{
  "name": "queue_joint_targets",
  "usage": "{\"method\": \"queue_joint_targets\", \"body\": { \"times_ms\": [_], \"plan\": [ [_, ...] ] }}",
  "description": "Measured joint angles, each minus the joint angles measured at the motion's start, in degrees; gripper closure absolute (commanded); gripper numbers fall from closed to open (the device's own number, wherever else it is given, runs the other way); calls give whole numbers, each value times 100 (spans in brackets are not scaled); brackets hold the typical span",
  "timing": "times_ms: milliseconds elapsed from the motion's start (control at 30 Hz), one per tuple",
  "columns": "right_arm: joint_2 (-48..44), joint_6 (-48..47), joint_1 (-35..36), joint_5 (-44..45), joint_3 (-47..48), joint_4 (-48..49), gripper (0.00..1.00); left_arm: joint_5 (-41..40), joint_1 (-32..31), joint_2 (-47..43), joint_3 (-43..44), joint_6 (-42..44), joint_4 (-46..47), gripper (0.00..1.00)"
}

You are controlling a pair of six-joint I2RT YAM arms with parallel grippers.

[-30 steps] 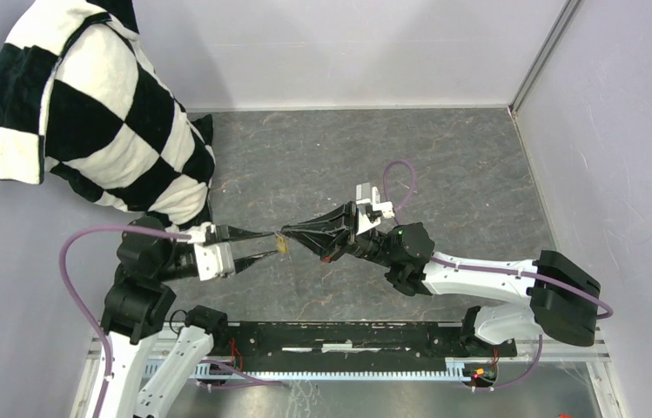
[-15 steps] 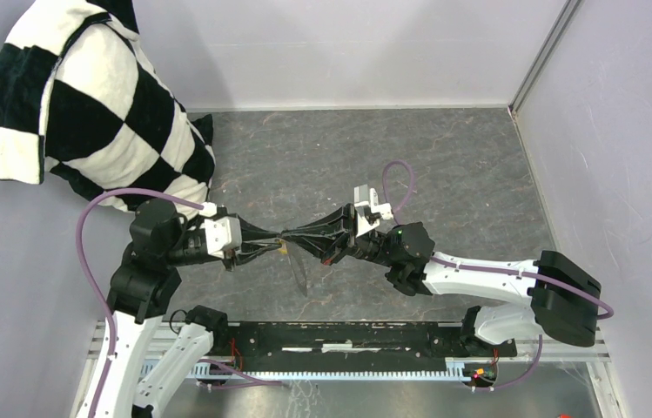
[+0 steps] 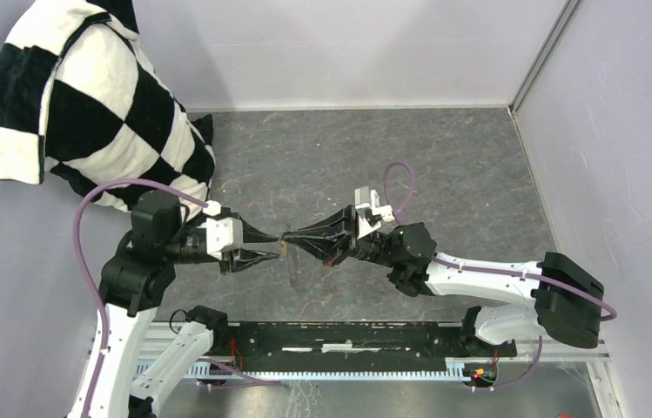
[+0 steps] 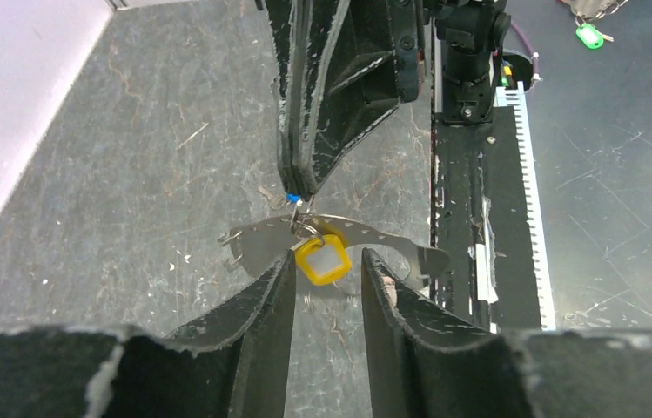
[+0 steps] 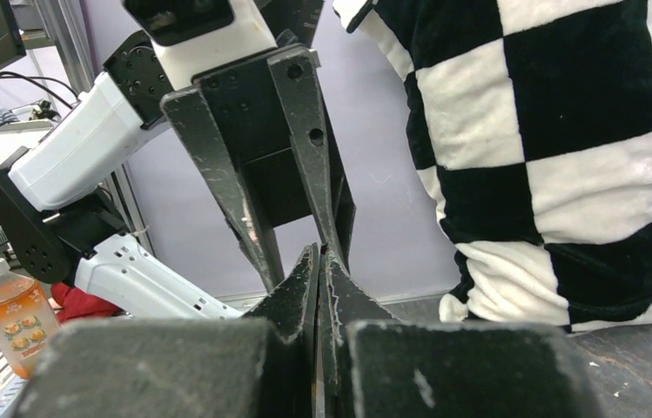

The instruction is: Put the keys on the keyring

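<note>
Over the middle of the table my right gripper [image 3: 284, 235] is shut on the top of the keyring [image 4: 366, 237], a thin grey metal band that hangs under its tips. A speck of blue [image 4: 292, 198] shows right at those tips. The yellow-headed key [image 4: 322, 259] dangles from a small ring on the band. My left gripper [image 4: 326, 261] faces the right one, open, and the yellow head sits in the gap at its fingertips, close to the left finger [image 4: 270, 300]. In the right wrist view the right gripper [image 5: 318, 252] is pressed together, with the left gripper's fingers [image 5: 305, 148] just beyond.
A black-and-white checked cloth [image 3: 96, 113] fills the back left corner. Pale lilac walls close in the table at the back and right. A black rail [image 3: 348, 335] runs along the near edge. An orange drink bottle [image 5: 13, 313] stands off to the side.
My left gripper came in toward the right one, narrowed and spread again; the yellow key now hangs at its tips. The keyring swung beneath the still right gripper.
</note>
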Motion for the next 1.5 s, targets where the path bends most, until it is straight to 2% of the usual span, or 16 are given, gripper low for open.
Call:
{"method": "queue_joint_targets", "body": {
  "times_ms": [200, 767, 800, 867, 1067, 1133, 1233, 1333, 1500],
  "plan": [
    [-7, -7, 0, -83, 0, -17, 100, -184, 0, 310, 214, 214, -299, 66],
    [-7, -11, -2, -227, 0, -46, 100, 15, 0, 299, 254, 525, -452, 67],
    [-17, -17, -4, -223, 0, -81, 96, -20, 0, 293, 197, 603, -492, 66],
    [-103, -66, -26, -153, -20, -313, 84, -212, 0, 310, 37, 911, -669, 58],
    [-778, -380, -446, 354, -299, -2061, 60, -949, 0, 625, -671, 2350, -1285, 45],
    [-918, -562, -564, 531, -514, -2704, 55, -1145, 0, 671, -962, 2826, -1408, 44],
    [-935, -870, -601, 507, -955, -3560, 53, -1388, 0, 671, -1309, 3279, -1495, 45],
    [-595, -1213, -586, 201, -1169, -4186, 53, -1661, 0, 756, -1517, 3386, -1460, 46],
    [798, -2111, -302, -280, -673, -4900, 49, -2116, 101, 1016, -1565, 3027, -785, 43]
  ]
}}
